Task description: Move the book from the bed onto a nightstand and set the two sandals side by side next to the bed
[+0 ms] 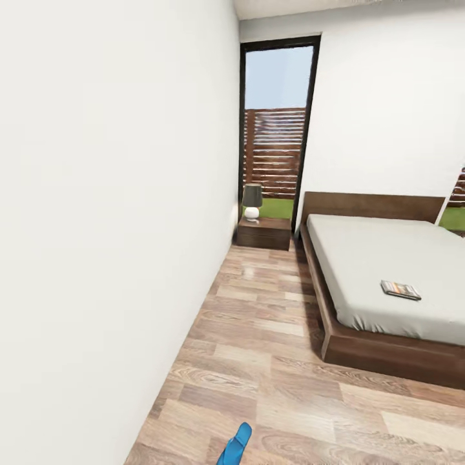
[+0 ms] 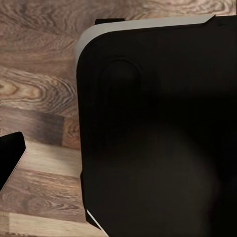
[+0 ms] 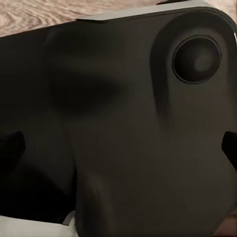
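Note:
The bed [image 1: 368, 255], a white mattress on a dark wooden frame, stands at the right of the head view. The book [image 1: 400, 290] lies flat on the mattress near its front edge. A low dark nightstand [image 1: 265, 234] sits at the far end of the aisle, left of the headboard. One blue sandal [image 1: 235, 445] lies on the plank floor at the bottom edge. My left gripper [image 2: 118, 153] shows one dark fingertip [image 2: 11, 153] far off to the side. My right gripper [image 3: 118, 148] is open, its fingertips [image 3: 10, 148] wide apart, holding nothing. Both hang over my dark base.
A white wall [image 1: 97, 226] runs close along the left. A wood-floored aisle [image 1: 258, 323] leads between it and the bed frame to a tall dark-framed window [image 1: 276, 123]. A small lamp [image 1: 252, 201] stands on the nightstand.

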